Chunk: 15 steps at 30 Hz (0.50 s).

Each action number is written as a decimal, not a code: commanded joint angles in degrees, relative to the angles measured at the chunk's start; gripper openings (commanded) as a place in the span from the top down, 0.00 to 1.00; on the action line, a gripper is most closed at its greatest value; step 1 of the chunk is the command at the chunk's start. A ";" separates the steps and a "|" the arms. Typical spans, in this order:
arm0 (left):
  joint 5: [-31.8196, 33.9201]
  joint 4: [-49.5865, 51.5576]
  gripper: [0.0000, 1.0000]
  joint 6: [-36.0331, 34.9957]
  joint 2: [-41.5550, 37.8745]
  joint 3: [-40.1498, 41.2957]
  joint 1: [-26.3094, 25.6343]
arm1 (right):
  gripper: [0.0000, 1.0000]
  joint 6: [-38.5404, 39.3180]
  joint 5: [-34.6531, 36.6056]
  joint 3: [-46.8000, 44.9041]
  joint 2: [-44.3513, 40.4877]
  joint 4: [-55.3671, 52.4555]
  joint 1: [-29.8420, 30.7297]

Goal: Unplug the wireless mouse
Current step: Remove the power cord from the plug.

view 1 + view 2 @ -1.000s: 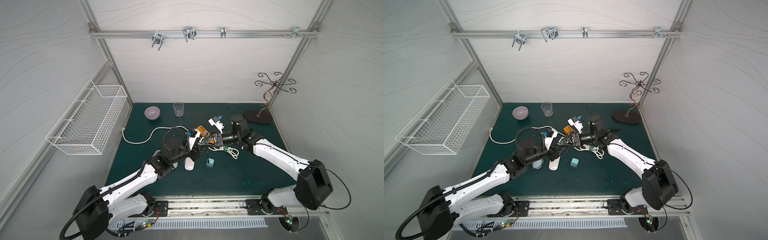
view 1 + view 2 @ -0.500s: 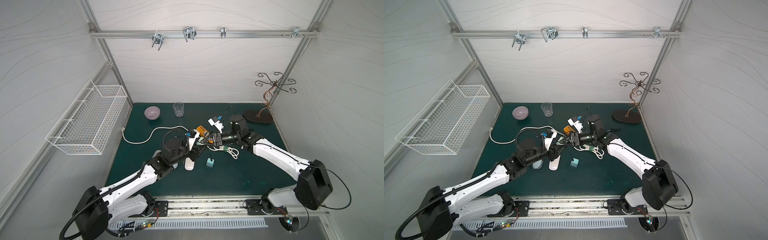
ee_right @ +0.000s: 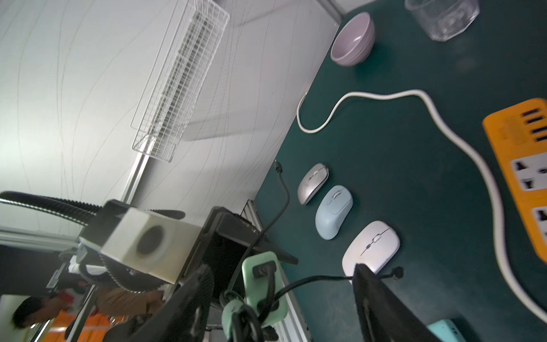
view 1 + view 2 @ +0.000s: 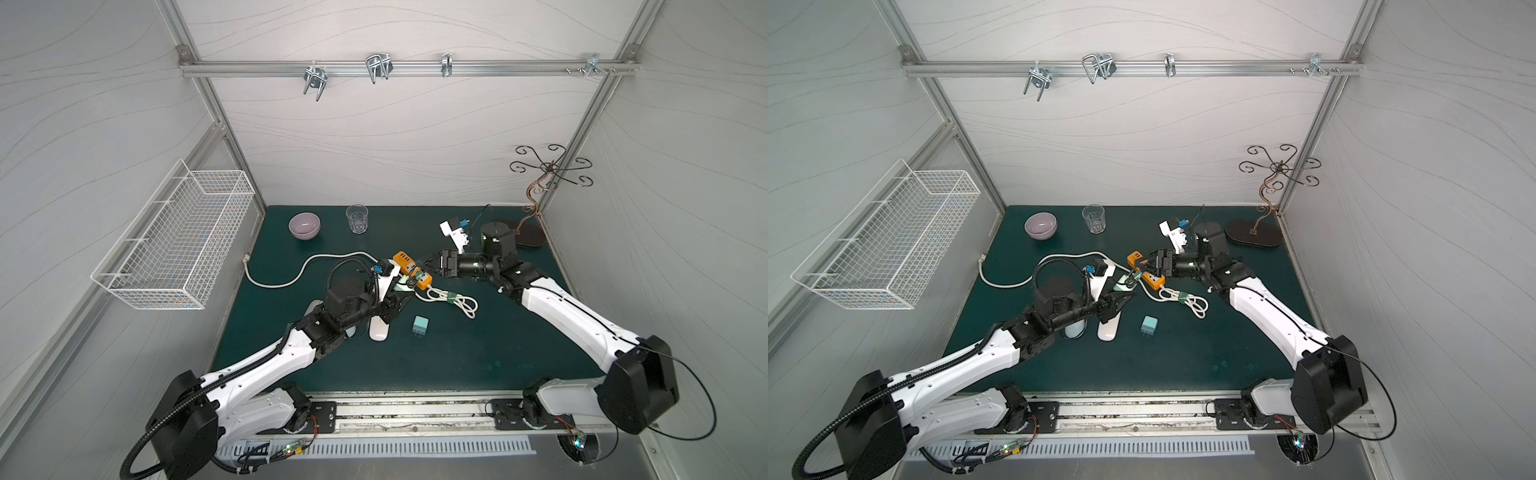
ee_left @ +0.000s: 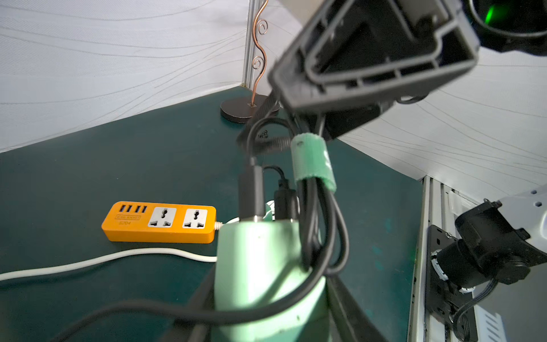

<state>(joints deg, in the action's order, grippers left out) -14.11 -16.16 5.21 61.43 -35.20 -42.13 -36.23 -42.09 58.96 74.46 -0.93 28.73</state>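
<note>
Left wrist view: mint-green charger (image 5: pixel 260 260) clamped in left gripper (image 5: pixel 266 299), raised off green mat (image 5: pixel 88 163) near orange power strip (image 5: pixel 159 222), black cable (image 5: pixel 251 189) plugged in. Right gripper (image 3: pixel 281 275) jaws spread wide, gripping nothing

Top pair high, front, downward; wrist cams close, both w/ pwr strip (image 5: pixel 159 222).

two-armed reach, held nearly tip to tip
left arm (image 4: pixel 967 361) is angled toward 2 o'clock, left gripper (image 4: pixel 1126 296) clamped on the mint charger (image 5: pixel 260 266); right arm (image 4: pixel 1266 316) toward 10 o'clock, right gripper (image 4: pixel 1143 269) spread open.
</note>
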 commanded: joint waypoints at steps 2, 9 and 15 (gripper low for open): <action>-2.90 -4.31 0.85 1.62 0.61 0.15 -0.19 | 0.24 -0.44 4.41 -1.61 -4.56 0.01 -2.08; -5.36 -5.63 0.84 4.81 2.52 -0.13 -0.14 | 0.42 3.53 2.90 -7.47 -9.72 -2.84 -2.45; -10.78 -7.28 0.82 9.25 3.87 -1.51 1.14 | 0.61 5.01 2.70 -15.62 -16.34 -1.03 -2.63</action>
<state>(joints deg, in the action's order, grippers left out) -20.69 -17.91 11.09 64.73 -34.68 -41.69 -33.01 -38.98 44.80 61.12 -2.31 26.37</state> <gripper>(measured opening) 0.482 0.427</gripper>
